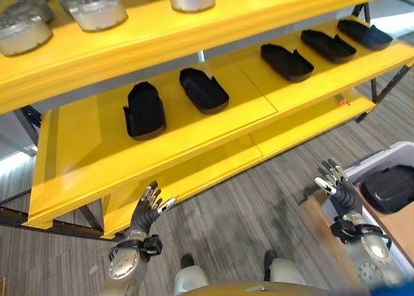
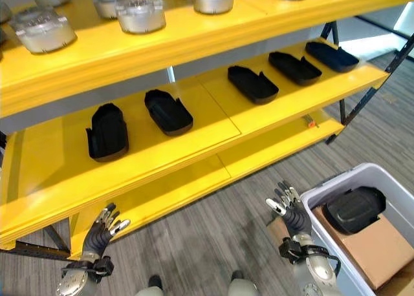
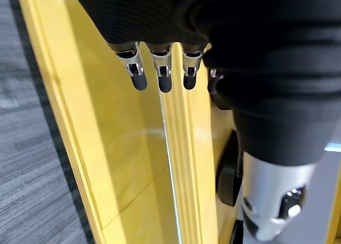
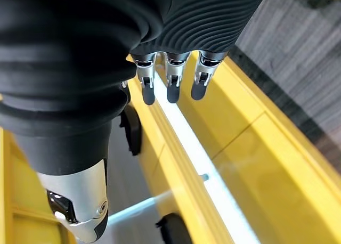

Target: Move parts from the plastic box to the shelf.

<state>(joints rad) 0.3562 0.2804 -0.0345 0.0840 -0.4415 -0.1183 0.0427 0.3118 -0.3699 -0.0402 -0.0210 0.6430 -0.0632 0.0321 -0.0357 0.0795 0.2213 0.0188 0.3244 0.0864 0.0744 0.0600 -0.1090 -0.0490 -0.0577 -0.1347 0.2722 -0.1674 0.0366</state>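
Grey plank floor is running under a yellow shelf with several tiers. Five black parts are already sitting on the middle tier: two near the left, part and part, just beside each other, then three more in a row toward the right, e.g. part. Open space is remaining on that tier at the far left and between the two groups.

Plastic box is sitting on the floor at the robot's right, and one black part is lying in it on top of a brown cardboard piece. Judging from this, the task is looking mostly done, with at least that one part left to move; cannot tell whether more are lying under it.

Left hand is hanging in front of the lowest tier, fingers relaxed and straight, holding nothing. Right hand is hovering just beside the box's near corner, fingers also extended and empty, not yet reaching in.

Other stuff: silver round housings are lined up on the top tier, not task items by the look of it. Top tier's front lip is overhanging the middle tier, so clearance for placing looks limited. Box wall is standing between the right hand and the part.
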